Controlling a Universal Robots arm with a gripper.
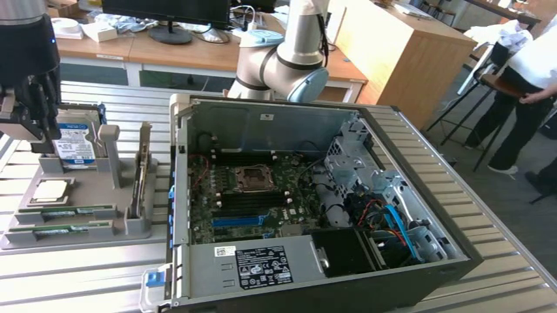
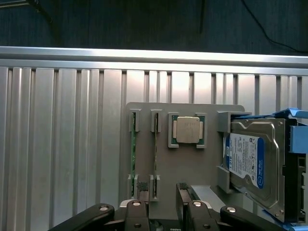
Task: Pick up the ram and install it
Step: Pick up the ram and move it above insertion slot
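Note:
Two ram sticks [image 1: 68,211] [image 1: 59,228] lie in slots of a grey holder [image 1: 83,240] at the exterior view's left. In the wrist view they stand on edge as thin green strips [image 2: 134,154] [image 2: 155,154]. My gripper [image 1: 30,134] hangs open well above the holder's ram side, with the hard drive off to one side, holding nothing. Its two fingertips [image 2: 143,186] frame the gap of my gripper [image 2: 162,188], and one ram strip lines up just inside that gap. The open computer case [image 1: 392,130] shows its motherboard [image 1: 248,195] with long memory slots [image 1: 239,212].
The holder also carries a silver processor chip [image 1: 51,190] [image 2: 187,130] and a blue-labelled hard drive [image 1: 74,149] [image 2: 250,163]. The arm's elbow [image 1: 278,65] rises behind the case. A person [image 1: 531,85] stands at the far right. Ribbed metal tabletop [image 2: 62,144] surrounds the holder.

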